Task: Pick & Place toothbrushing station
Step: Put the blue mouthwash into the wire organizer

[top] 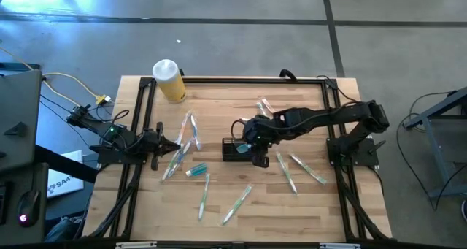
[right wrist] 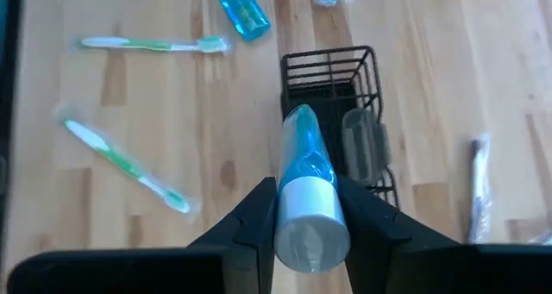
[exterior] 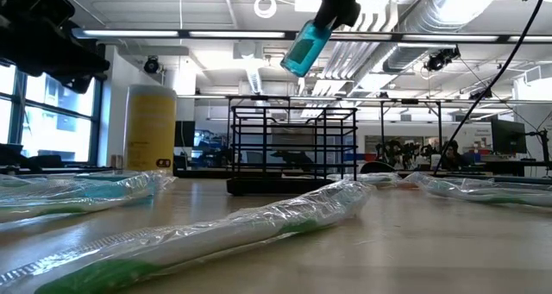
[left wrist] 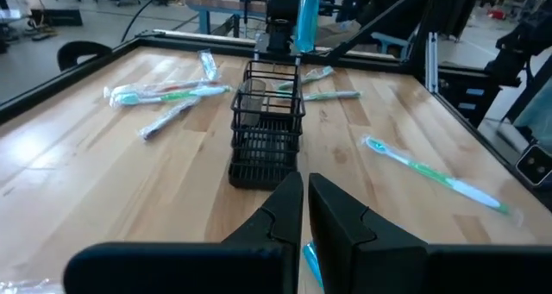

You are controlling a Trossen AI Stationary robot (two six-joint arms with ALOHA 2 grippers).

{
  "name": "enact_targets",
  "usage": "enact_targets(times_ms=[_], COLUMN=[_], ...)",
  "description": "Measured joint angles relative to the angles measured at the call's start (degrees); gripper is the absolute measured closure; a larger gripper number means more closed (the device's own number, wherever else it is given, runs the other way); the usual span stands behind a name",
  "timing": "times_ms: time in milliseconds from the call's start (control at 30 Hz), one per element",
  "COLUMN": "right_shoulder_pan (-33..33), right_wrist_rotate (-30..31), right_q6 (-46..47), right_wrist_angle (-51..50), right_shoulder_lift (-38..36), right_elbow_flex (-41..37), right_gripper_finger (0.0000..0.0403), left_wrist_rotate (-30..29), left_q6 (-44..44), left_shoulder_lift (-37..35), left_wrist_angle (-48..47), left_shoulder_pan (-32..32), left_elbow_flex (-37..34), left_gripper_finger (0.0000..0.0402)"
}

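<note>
The toothbrushing station, a small black wire-mesh caddy [top: 235, 150] [left wrist: 267, 134] [right wrist: 332, 87] [exterior: 293, 147], stands on its base mid-table, with a pale translucent item [right wrist: 362, 143] inside it. My right gripper [top: 250, 142] [right wrist: 309, 199] hovers above the caddy, shut on a blue tube with a white cap [right wrist: 306, 182] [exterior: 304, 48]. My left gripper [top: 175, 147] [left wrist: 306, 190] waits shut near the table's left edge, facing the caddy and holding nothing. My right gripper pinches the blue tube between its two fingers [right wrist: 259, 209], one on either side, near the white cap end [right wrist: 309, 209]. The fingers slant down from above. The tube is lifted clear, tilted, its flat blue end [right wrist: 300, 121] pointing down toward the caddy's open top.
Several wrapped toothbrushes [top: 292, 172] lie scattered around the caddy [top: 179, 143] [right wrist: 129, 165]. A second blue tube [top: 195, 171] [right wrist: 244, 9] lies left of the caddy. A yellow cylinder with a white lid [top: 168, 79] stands at the far left corner. A black frame [top: 139, 132] edges the table.
</note>
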Motion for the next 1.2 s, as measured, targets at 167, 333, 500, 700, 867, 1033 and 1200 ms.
enact_targets(times_ms=[167,333,500,700,867,1033,1200], right_shoulder_pan=[-1.77,-3.21,-3.16,-2.63,-2.71,-3.05,-4.31], right_wrist_rotate=[1.11,-0.03,-0.69,-1.62,-3.23,-3.06,-4.5], right_q6=[-3.35,-7.25,-10.71,-10.98,-5.25,-0.97,6.15], right_wrist_angle=[-1.38,-1.43,-1.27,-1.28,-1.77,-2.85,-3.42], right_shoulder_lift=[1.99,3.95,4.49,4.38,6.15,7.74,8.03], right_elbow_flex=[0.0,-0.01,-0.04,0.0,-0.02,0.02,0.0], right_gripper_finger=[0.0316,0.0316,0.0316,0.0316,0.0316,0.0316,0.0316], left_wrist_rotate=[0.0,0.01,-0.05,-0.6,-1.29,-1.33,-1.79], left_q6=[-1.36,-1.37,-1.24,-2.14,-2.19,-2.14,-2.11], left_shoulder_lift=[0.54,3.52,7.45,14.52,20.36,24.25,26.03], left_wrist_angle=[1.97,6.42,19.22,25.66,30.89,33.54,35.9], left_shoulder_pan=[-0.01,0.0,0.01,0.01,0.01,0.01,0.01], left_elbow_flex=[-0.17,-0.66,-5.19,-5.88,-5.9,-5.95,-5.95], left_gripper_finger=[0.0382,0.0382,0.0382,0.0382,0.0382,0.0382,0.0382])
